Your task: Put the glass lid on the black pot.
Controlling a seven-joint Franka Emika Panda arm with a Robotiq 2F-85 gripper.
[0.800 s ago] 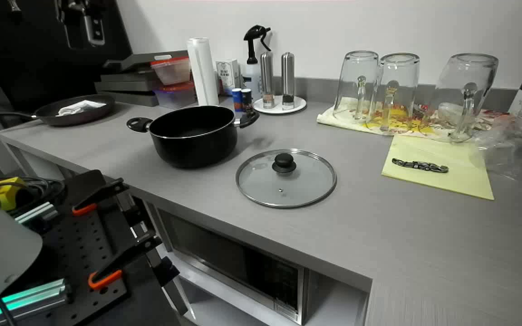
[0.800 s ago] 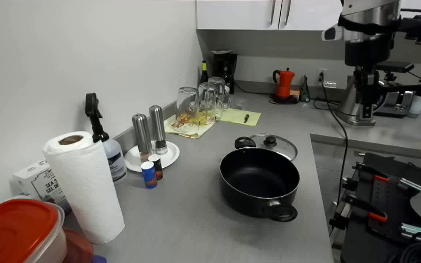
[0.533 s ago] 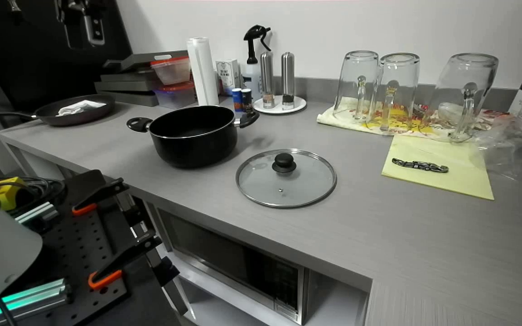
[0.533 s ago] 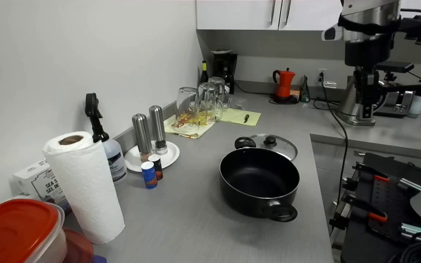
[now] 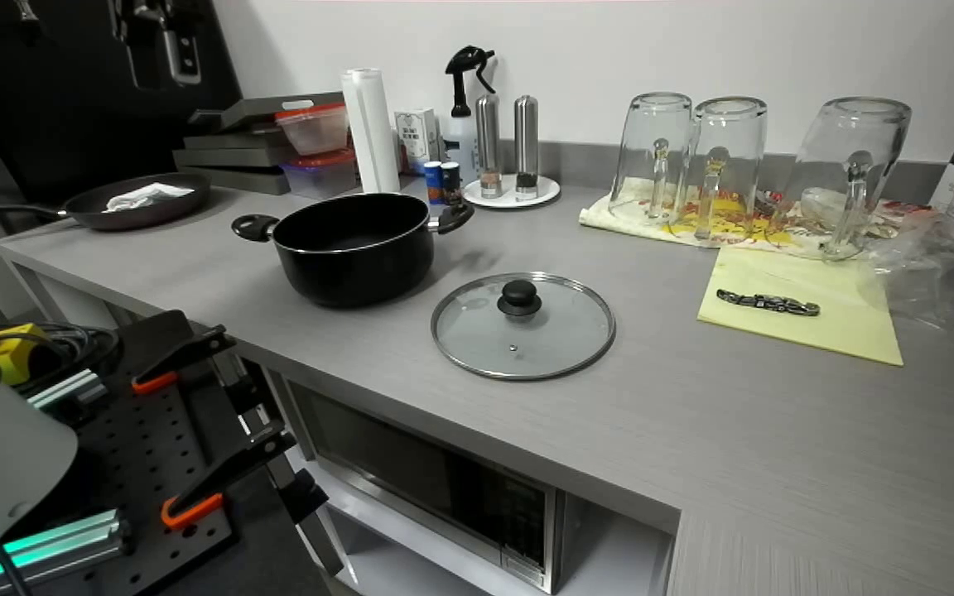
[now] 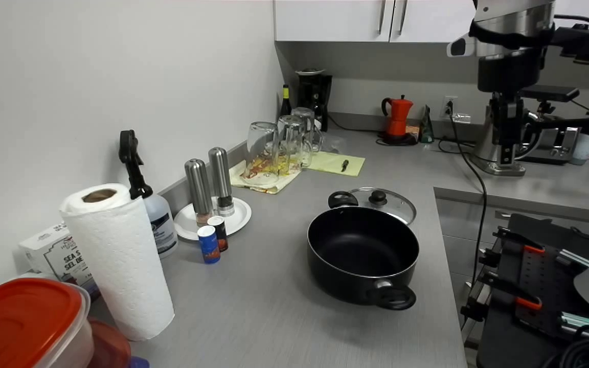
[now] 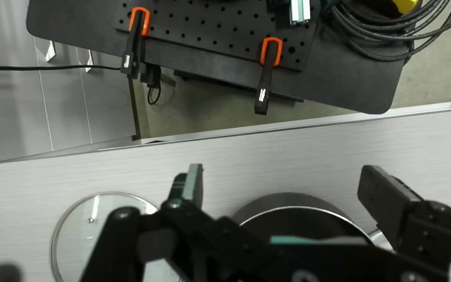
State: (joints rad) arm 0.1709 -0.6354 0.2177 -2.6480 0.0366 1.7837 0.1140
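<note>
The glass lid (image 5: 556, 339) lies flat on the counter with its black knob (image 5: 519, 296) up, in both exterior views (image 6: 399, 203). The black pot (image 5: 353, 269) stands upright and uncovered beside it, also in both exterior views (image 6: 363, 250). In the wrist view, the lid (image 7: 80, 235) is at lower left, and the pot (image 7: 300, 221) is at lower middle; the gripper partly hides both. My gripper (image 7: 284, 184) is open and empty, its fingers wide apart. It hangs high above the counter, at the top of both exterior views (image 5: 166, 66) (image 6: 506, 145), touching neither lid nor pot.
Upturned glass mugs (image 5: 713, 165) stand on a cloth along the wall. Steel mills (image 5: 487, 145) sit on a white plate. A paper towel roll (image 6: 118, 260), spray bottle (image 6: 159, 220) and frying pan (image 5: 137, 203) are near. The counter's front edge (image 7: 288, 129) faces the robot's table (image 7: 225, 55).
My gripper has shifted slightly, rightward in one exterior picture and leftward in another. The lid and the pot have not moved.
</note>
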